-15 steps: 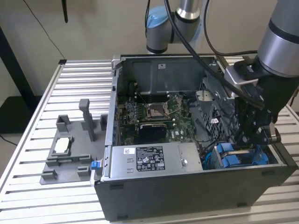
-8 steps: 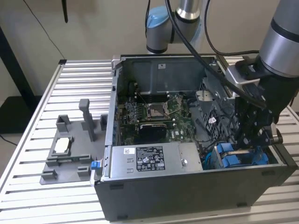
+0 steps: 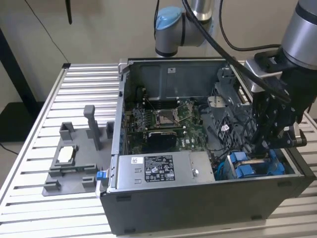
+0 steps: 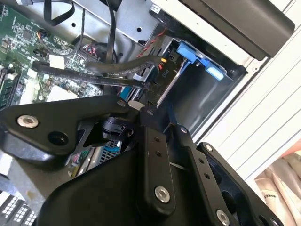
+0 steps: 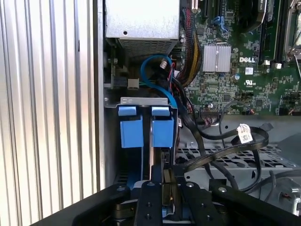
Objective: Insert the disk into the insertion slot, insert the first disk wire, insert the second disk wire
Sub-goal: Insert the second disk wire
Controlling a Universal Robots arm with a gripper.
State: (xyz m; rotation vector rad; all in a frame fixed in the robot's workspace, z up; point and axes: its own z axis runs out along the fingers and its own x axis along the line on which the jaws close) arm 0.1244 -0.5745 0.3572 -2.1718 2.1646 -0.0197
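1. Exterior view: the pincer (image 3: 271, 144) is lowered into the case's lower right corner, over the disk (image 3: 243, 166), whose blue carrier is seated in the insertion slot (image 3: 292, 171).
2. Second wrist view: a black cable (image 4: 89, 75) is seen pinched at the fingertips (image 4: 141, 106), beside the disk (image 4: 162, 80).
3. First wrist view: blue tabs are seen upright. A wire step is judged in hand; connector alignment is called for.

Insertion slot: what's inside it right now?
Inside the insertion slot, the first wrist view shows two blue carrier tabs standing side by side, with a blue cable curving just beyond. The disk body below the tabs is covered by the pincer.
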